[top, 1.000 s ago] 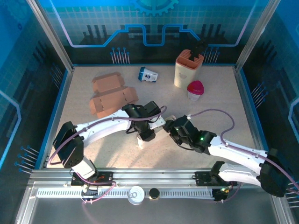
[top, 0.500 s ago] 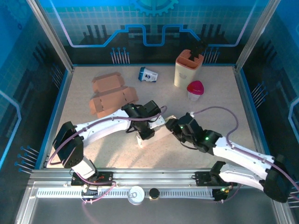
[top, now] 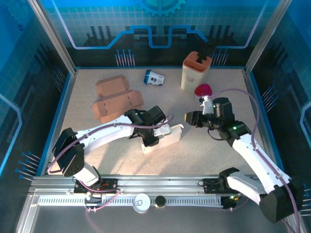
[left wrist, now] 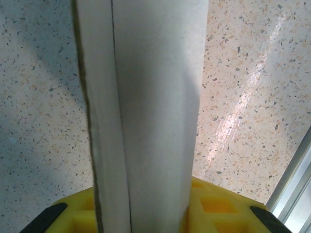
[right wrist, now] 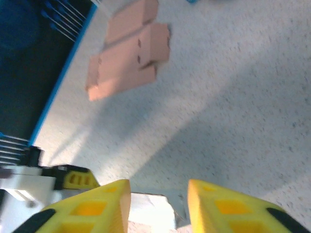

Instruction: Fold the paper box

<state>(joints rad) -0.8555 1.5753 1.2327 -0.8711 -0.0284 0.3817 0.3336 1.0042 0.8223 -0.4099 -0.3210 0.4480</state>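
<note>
The fold looks partway done. The white paper box (top: 164, 137) lies on the counter (top: 121, 156) as a long, partly shaped shell. One flap at its right end stands up loose, so closing and tucking the ends probably remains. Whether the far side is locked cannot be told.

Behind and to the left of the box, well apart from it, lie flat brown cardboard pieces (top: 116, 99), untouched.

The left arm reaches low from the near left, its wrist bent down over the left half of the box. The left claw (top: 149, 140) is clamped on a wall of the box; in the wrist view the white panel runs straight up between the yellow fingers (left wrist: 214, 206).

To the right of the box the right arm is raised, elbow high, and its forearm points back toward the box. The right claw (top: 187, 117) hangs apart from the box, fingers (right wrist: 92, 206) spread with nothing between them.
</note>
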